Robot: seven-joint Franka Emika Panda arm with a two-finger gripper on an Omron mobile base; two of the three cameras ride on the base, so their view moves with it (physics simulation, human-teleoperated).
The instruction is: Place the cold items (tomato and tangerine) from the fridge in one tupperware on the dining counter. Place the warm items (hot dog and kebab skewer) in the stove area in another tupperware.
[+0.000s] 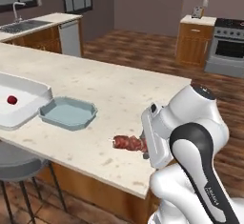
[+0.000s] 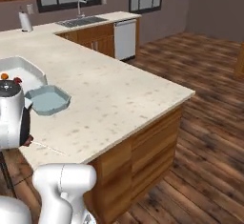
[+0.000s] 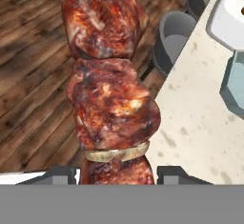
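My gripper (image 3: 119, 173) is shut on the kebab skewer (image 3: 109, 89), whose browned meat chunks run up the hand view. From the left base view the kebab skewer (image 1: 129, 143) hangs just above the dining counter (image 1: 119, 94) near its front edge, right of the pale teal tupperware (image 1: 68, 112). That teal tupperware (image 2: 46, 99) is empty. The white tupperware (image 1: 24, 107) lies further left and holds the tomato (image 1: 12, 99). On the white tupperware (image 2: 26, 70) the tangerine (image 2: 4, 76) sits beside the tomato (image 2: 17, 80). The hot dog and the fridge are out of view.
A grey stool (image 1: 16, 163) stands under the counter's front edge, and more stools (image 3: 176, 37) line it. The stove (image 1: 230, 44) is far back right across the wood floor. A sink (image 2: 81, 21) sits on the rear counter.
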